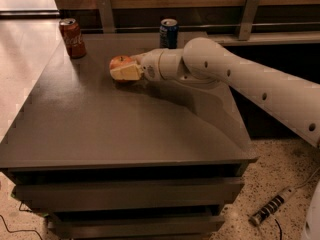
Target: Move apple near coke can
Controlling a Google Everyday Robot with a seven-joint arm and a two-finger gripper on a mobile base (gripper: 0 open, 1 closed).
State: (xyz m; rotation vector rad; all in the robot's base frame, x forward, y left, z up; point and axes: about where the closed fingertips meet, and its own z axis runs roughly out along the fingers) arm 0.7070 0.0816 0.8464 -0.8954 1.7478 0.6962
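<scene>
The apple (pixel 119 62), round and red-orange, is held in my gripper (pixel 123 69) just above the dark tabletop, left of centre toward the back. The gripper's cream fingers (pixel 126 73) are shut around the apple, and the white arm reaches in from the right. The coke can (pixel 72 38), red with white script and a silver top, stands upright at the table's back left corner. The apple is a short way to the right and in front of the can, apart from it.
A dark blue can (pixel 169 33) stands upright at the back middle of the grey table (pixel 125 129), just behind my wrist. A wooden wall with metal brackets runs behind. A power strip (pixel 272 206) lies on the floor at right.
</scene>
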